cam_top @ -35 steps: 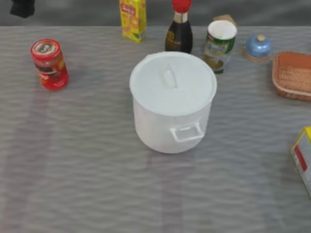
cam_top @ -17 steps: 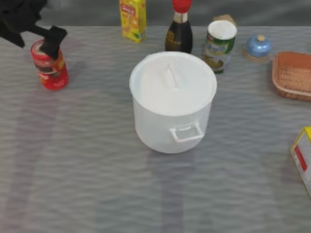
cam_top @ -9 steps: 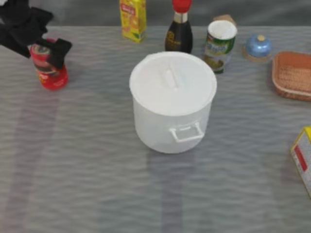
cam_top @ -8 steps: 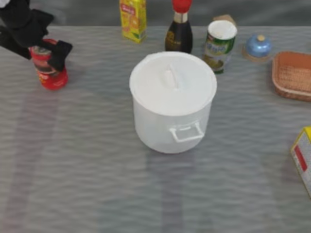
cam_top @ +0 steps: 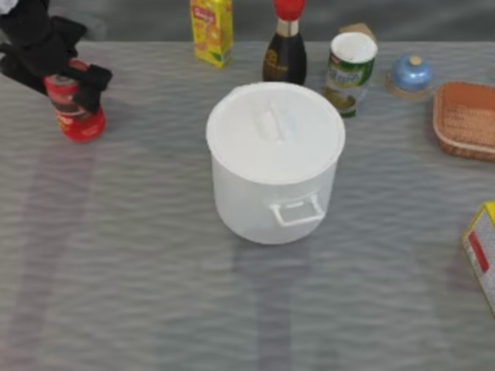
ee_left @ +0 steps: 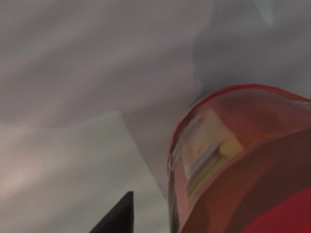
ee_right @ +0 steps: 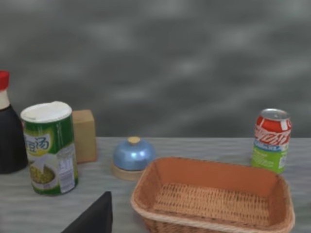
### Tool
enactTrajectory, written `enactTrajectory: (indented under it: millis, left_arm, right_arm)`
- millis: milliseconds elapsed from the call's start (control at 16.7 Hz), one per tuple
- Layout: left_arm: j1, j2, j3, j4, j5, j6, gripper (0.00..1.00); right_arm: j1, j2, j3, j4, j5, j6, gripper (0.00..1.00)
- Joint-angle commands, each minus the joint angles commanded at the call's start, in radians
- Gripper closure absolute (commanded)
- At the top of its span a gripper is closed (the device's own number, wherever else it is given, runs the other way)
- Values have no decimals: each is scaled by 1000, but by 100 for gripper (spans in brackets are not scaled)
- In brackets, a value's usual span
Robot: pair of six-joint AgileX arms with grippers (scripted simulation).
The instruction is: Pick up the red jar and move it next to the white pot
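Gripping: the left gripper [cam_top: 68, 76] sits over the top of the red jar [cam_top: 75, 116], its black fingers [cam_top: 91, 81] set on either side of the jar's upper part and closed against it.
Red jar: stands upright near the far left corner of the table [cam_top: 139, 294]; in the left wrist view it fills the lower right at close range [ee_left: 243, 165], a dark fingertip [ee_left: 119, 218] beside it.
White pot: sits mid-table [cam_top: 274, 166], lid on, side handle facing the near edge, well apart from the jar.
Back row: a yellow carton [cam_top: 212, 29], a dark bottle [cam_top: 285, 48] with a red cap, a green-labelled can [cam_top: 349, 71], a blue bell [cam_top: 411, 74].
Right side: a wicker basket [cam_top: 466, 120] and a yellow box [cam_top: 483, 251] at the edge.
Right arm: not seen from above; its wrist camera looks over the basket [ee_right: 214, 196], the bell [ee_right: 133, 154] and a soda can [ee_right: 271, 140]. I cannot tell how its fingers stand.
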Motion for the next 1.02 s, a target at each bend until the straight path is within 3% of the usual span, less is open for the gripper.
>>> enactTrajectory:
  millis: [540, 1020]
  left_arm:
    - [0, 0, 0, 0, 0, 0, 98]
    - [0, 0, 0, 0, 0, 0, 100]
  right_arm:
    - [0, 0, 0, 0, 0, 0, 0]
    - [0, 0, 0, 0, 0, 0, 0]
